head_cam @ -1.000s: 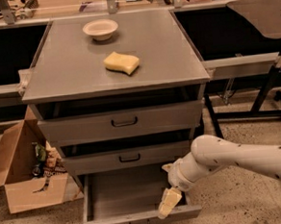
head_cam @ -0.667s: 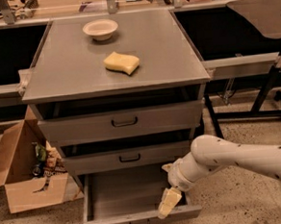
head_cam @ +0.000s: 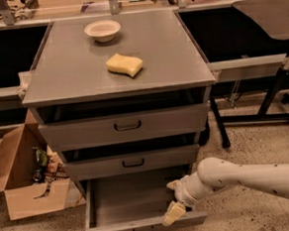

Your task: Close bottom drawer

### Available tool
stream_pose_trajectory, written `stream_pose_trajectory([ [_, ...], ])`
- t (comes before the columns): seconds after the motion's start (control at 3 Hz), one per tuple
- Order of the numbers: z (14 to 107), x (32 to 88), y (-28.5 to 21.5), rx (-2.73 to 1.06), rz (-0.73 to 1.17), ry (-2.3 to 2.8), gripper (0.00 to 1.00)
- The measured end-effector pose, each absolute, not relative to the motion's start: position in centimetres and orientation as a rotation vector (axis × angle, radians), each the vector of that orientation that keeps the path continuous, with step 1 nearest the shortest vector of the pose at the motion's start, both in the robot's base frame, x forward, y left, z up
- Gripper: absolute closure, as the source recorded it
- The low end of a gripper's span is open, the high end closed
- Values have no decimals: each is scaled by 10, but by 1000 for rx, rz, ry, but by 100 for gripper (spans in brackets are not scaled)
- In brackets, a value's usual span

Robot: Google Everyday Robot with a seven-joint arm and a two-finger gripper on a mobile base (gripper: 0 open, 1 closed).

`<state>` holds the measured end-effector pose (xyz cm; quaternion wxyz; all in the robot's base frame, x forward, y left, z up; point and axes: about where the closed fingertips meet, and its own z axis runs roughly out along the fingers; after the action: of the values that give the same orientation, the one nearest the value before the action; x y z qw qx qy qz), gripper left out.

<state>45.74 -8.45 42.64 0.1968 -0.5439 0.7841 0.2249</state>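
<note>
Though pulled out, the bottom drawer (head_cam: 130,200) (shallow grey front, dark handle) is overhung at its right front by the tool (head_cam: 174,210), whose state cannot be told; the arm has moved down.

One grey table (head_cam: 82,77) stands in the middle, with three drawers in its front: one top drawer (head_cam: 86,130), one middle drawer (head_cam: 98,166) and one bottom drawer (head_cam: 128,200), the lowest and nearest, the only one pulled out. Each drawer has one dark handle (head_cam: 128,125), three in all. Two things lie on the table: one white bowl (head_cam: 102,30) at the far side and one yellow sponge (head_cam: 124,64) nearer. One open cardboard box (head_cam: 22,208) sits on the floor at the left. One white arm (head_cam: 248,177) reaches in from the right, with one gripper (head_cam: 173,202) over the bottom drawer's near right corner.
</note>
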Motion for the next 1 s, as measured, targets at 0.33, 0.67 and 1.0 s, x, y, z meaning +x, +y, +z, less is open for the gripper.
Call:
stream_pose_trajectory([
  [0.33,354,454,-94,-1461,707,2161,47],
  [0.67,347,446,-89,-1462,732,2169,78],
  [1.0,347,446,-89,-1462,732,2169,100],
])
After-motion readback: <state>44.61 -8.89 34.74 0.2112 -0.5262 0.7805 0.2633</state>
